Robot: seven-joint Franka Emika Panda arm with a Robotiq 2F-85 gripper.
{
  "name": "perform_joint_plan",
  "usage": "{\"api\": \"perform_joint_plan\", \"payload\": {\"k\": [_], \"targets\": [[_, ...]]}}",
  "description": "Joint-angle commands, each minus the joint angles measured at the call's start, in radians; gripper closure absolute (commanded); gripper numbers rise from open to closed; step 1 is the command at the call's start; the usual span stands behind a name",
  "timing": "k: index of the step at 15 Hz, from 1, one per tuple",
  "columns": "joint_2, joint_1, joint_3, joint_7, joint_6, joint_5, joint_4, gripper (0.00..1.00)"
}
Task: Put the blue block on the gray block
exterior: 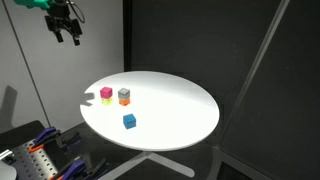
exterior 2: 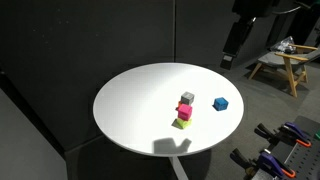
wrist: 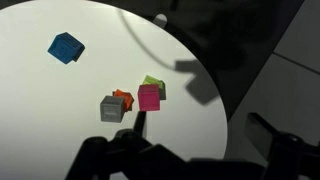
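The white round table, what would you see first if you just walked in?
The bright round white table against the dark backdrop, surely. On it sits a little cluster of colored cubes, the gray block and a magenta cube each stacked on another cube, with the blue block alone beside them.

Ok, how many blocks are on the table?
5: blue block alone; gray block on orange block; magenta block on yellow-green block beside it. None seems hidden.
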Motion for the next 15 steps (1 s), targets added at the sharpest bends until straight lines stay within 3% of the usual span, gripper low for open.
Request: {"api": "perform_joint_plan", "payload": {"k": [1, 8, 15], "targets": [[0.001, 0.007, -0.006, 0.003, -0.002, -0.004, 0.002, 0.0], [0.001, 0.007, -0.006, 0.003, -0.002, -0.004, 0.002, 0.0], [0.063, -0.008, -0.027, 0.01, -0.041, 0.007, 0.088, 0.0]]}}
